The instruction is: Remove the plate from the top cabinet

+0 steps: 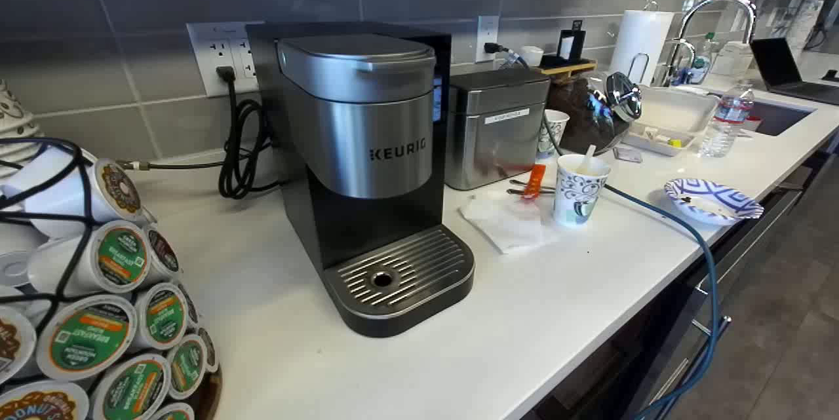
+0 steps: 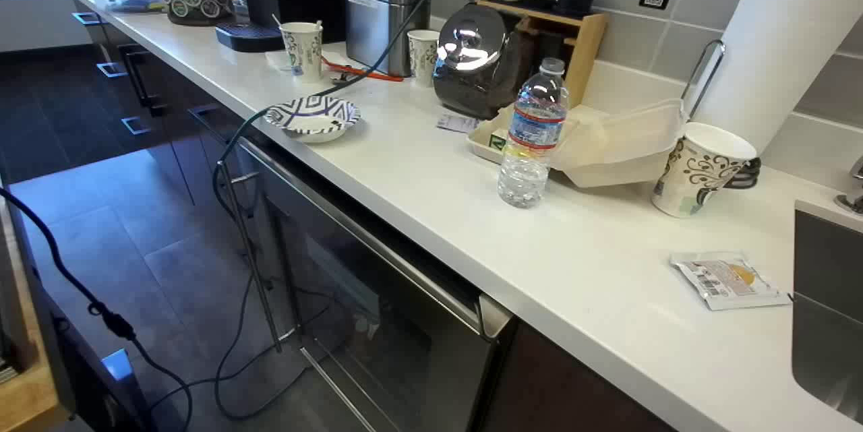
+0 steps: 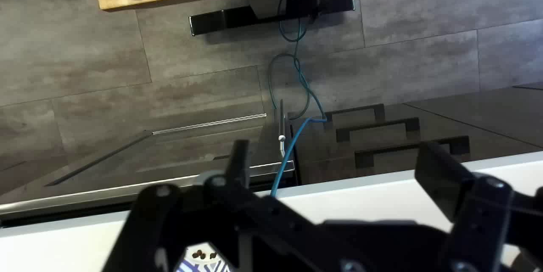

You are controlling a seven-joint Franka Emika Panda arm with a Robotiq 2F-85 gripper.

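My tool (image 3: 334, 155) has its jaws spread well apart, i.e. released; the fingers (image 3: 441, 178) look blurry in my wrist view. Plate (image 1: 714, 202), blue/wht pattern, sits on the counter (image 2: 431, 182) nr the front edge in both exterior views. Wrist view gives me only part of it at the bottom edge, partly hidden behind the tool, w/ a few dark bits (image 3: 199, 253) in it. Blue cable (image 1: 713, 292) runs past the plate & over the counter's edge; can't tell if they touch. In an exterior view I've got the coffee maker (image 1: 373, 145), steel box (image 1: 498, 138) beside it, then a patterned cup (image 1: 578, 197) upright w/ a stick (image 1: 588, 156) in it, next to a napkin (image 1: 505, 227). Water btl (image 2: 532, 142) stands upright just beside a translucent container (image 2: 617, 149).
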